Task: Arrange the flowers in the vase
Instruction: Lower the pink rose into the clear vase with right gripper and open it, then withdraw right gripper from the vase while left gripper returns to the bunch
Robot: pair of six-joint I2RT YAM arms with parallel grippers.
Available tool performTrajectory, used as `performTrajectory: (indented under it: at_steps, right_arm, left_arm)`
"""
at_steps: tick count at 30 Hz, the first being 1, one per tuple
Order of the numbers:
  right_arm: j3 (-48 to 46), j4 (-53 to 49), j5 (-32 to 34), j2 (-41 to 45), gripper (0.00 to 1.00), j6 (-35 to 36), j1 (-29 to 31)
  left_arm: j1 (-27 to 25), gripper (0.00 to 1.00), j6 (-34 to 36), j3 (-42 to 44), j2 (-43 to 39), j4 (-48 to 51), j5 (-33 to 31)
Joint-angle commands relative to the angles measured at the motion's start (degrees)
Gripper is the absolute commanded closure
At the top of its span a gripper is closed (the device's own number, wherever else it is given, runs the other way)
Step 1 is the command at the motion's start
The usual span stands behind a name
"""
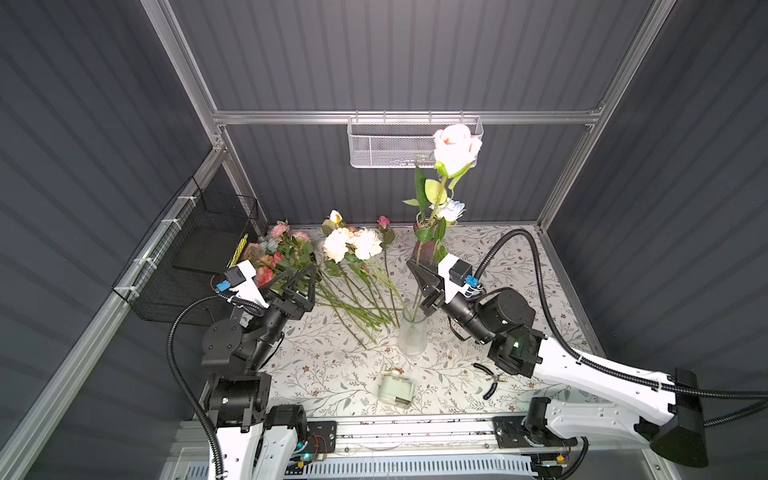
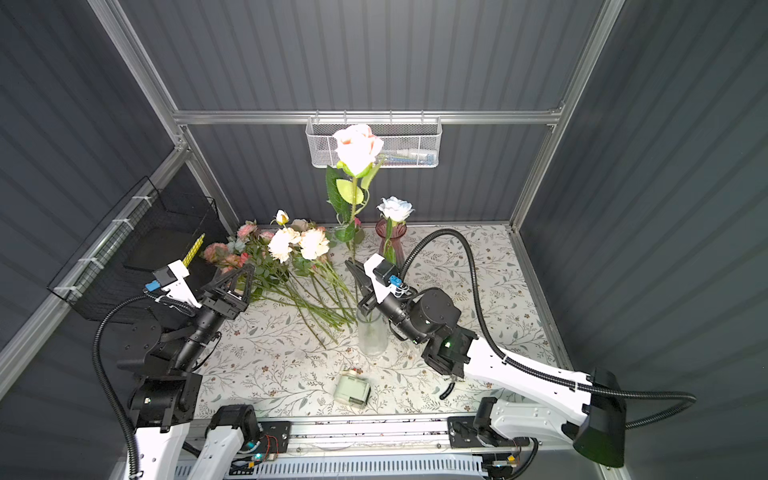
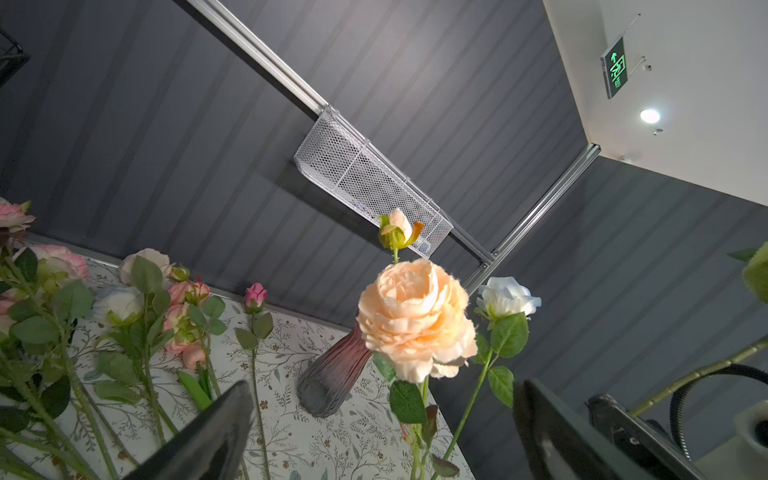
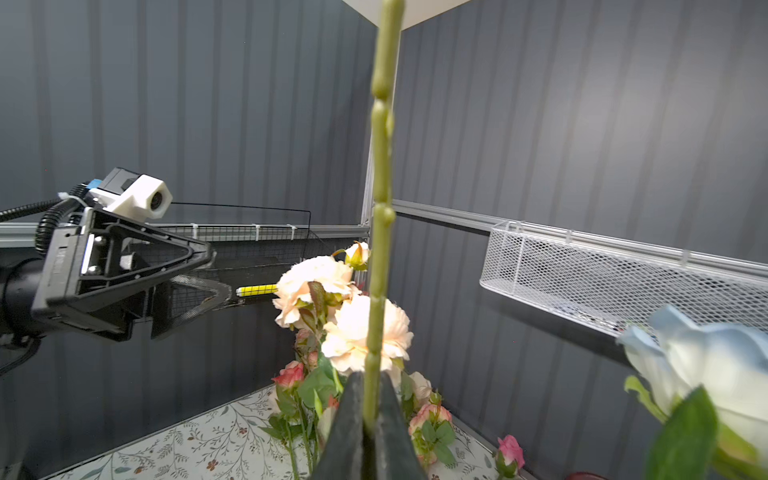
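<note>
A tall pale pink rose [image 1: 457, 147] [image 2: 357, 149] stands upright, and its green stem [image 4: 382, 166] runs down into the mouth of the clear glass vase [image 1: 412, 334] [image 2: 371, 334]. My right gripper [image 1: 415, 268] [image 2: 353, 266] [image 4: 370, 399] is shut on that stem just above the vase. The other flowers [image 1: 345, 266] [image 2: 299, 266] lie in a pile at the back left, among them a peach peony [image 3: 415, 320]. My left gripper [image 1: 305, 270] [image 2: 243, 270] [image 3: 384, 390] hovers open beside the pile's pink blooms, holding nothing.
A purple ribbed vase [image 1: 422, 249] [image 2: 395, 245] [image 3: 336, 374] at the back is empty; a pale blue rose [image 2: 395, 208] stands in the clear glass vase. A white mesh basket [image 1: 390, 143] hangs on the back rail and a black wire basket [image 1: 195, 253] on the left wall. A pale green box [image 1: 397, 390] and black pliers [image 1: 492, 380] lie near the front.
</note>
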State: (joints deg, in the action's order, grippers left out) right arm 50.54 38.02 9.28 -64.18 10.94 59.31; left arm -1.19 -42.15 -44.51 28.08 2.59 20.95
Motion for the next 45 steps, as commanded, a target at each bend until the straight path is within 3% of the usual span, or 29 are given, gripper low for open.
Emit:
performTrajectory:
  at_steps: [1,9,15,22,27,30,34,38,45]
  right_arm:
    - [-3.2,4.67,0.91,0.39,1.0,-2.34,-1.24]
    - [-11.26,4.26,1.55,0.39,0.99,-8.72,-2.18]
    - [-16.28,2.18,1.82,3.03,0.61,-15.18,-2.18]
    - [-20.93,-2.32,0.77,10.72,0.46,-22.71,-2.09]
    - [-24.29,-8.68,0.73,19.48,0.41,-26.31,-2.01]
    - [-25.76,-13.51,1.76,25.09,0.41,-27.38,-1.92]
    - [-27.3,-17.78,2.93,30.67,0.41,-28.43,-1.92]
    - [-27.45,-20.29,3.25,33.02,0.42,-28.84,-1.92]
    - [-28.13,-21.45,3.56,34.73,0.42,-29.07,-1.83]
  left_arm:
    - [-0.33,0.0,0.45,1.81,0.0,-0.53,0.03]
    - [-0.39,0.0,-0.55,5.28,0.58,-1.46,-0.11]
    - [-0.39,0.0,-0.22,7.57,0.66,0.91,-1.06]
    - [-0.39,0.0,-1.13,9.87,2.95,4.26,-4.52]
    - [-0.35,0.01,-1.46,11.01,6.27,7.74,-7.85]
    - [-0.3,0.09,-1.28,12.08,11.96,7.87,-8.45]
    - [-0.3,0.25,-3.45,13.77,25.75,0.33,-3.6]
    - [-0.39,0.29,-6.39,13.05,38.69,-9.71,-0.07]
    - [-0.65,0.25,-4.04,7.27,49.16,-9.6,-12.1]
